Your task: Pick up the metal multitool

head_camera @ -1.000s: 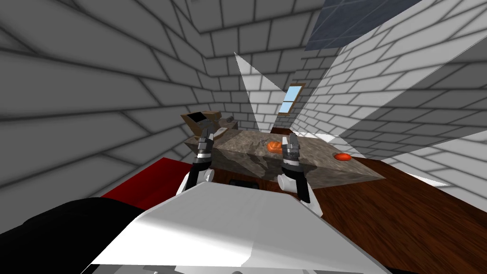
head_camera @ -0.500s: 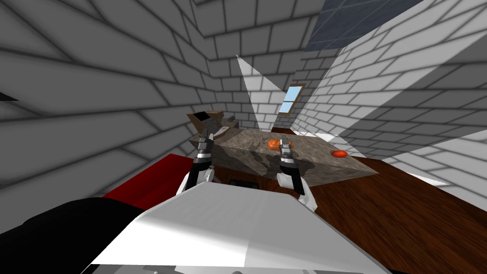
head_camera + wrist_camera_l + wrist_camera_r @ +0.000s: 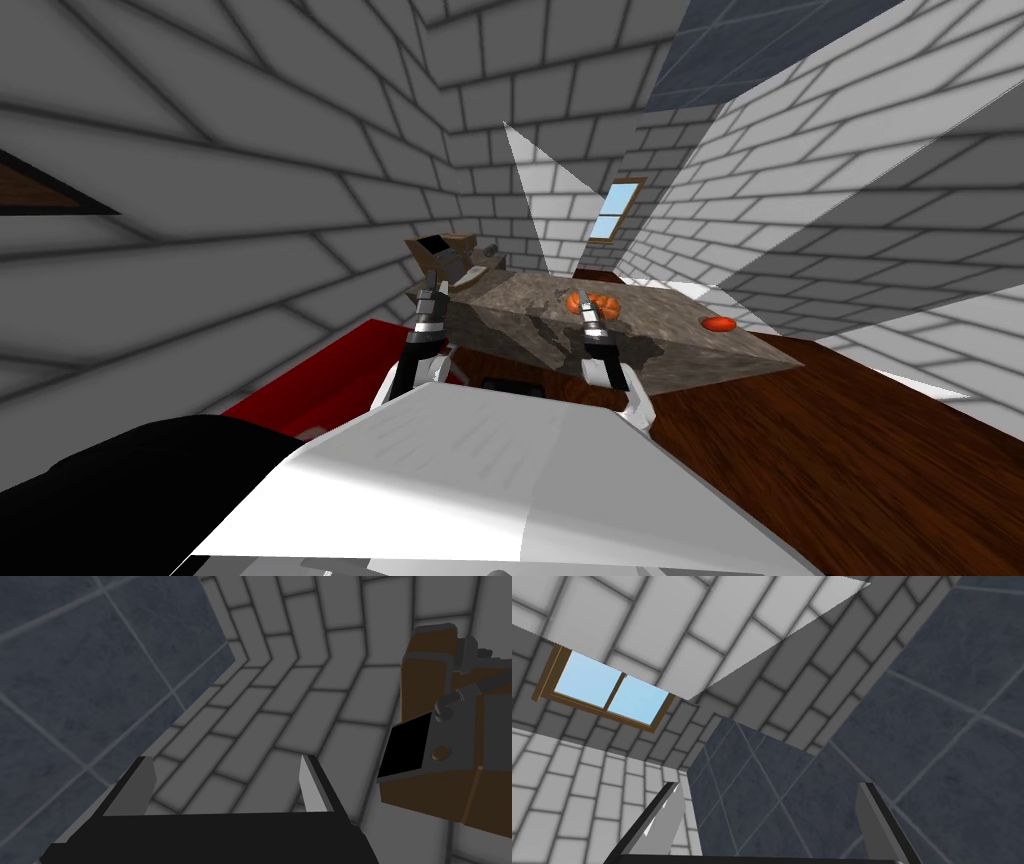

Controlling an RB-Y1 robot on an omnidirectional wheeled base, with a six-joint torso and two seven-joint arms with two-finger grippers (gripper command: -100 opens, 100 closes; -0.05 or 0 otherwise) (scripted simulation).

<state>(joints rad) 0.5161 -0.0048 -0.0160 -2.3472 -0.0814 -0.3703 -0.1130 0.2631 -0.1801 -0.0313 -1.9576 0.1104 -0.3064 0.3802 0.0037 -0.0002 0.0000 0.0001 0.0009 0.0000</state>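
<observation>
Hanging open-jawed above a mottled grey-brown stone-topped table (image 3: 660,322), the left gripper (image 3: 227,786) faces a brown box with grey fittings (image 3: 440,786). The right gripper (image 3: 769,816), likewise released, sits near a tiny grey speck, possibly the metal multitool (image 3: 563,291), beside orange lumps (image 3: 603,303).

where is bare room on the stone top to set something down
Bare: the stone top between the orange lump and the red disc, and the near right corner past that disc. Crowded: by the orange lump at the right tool, and the left end by the brown box.
</observation>
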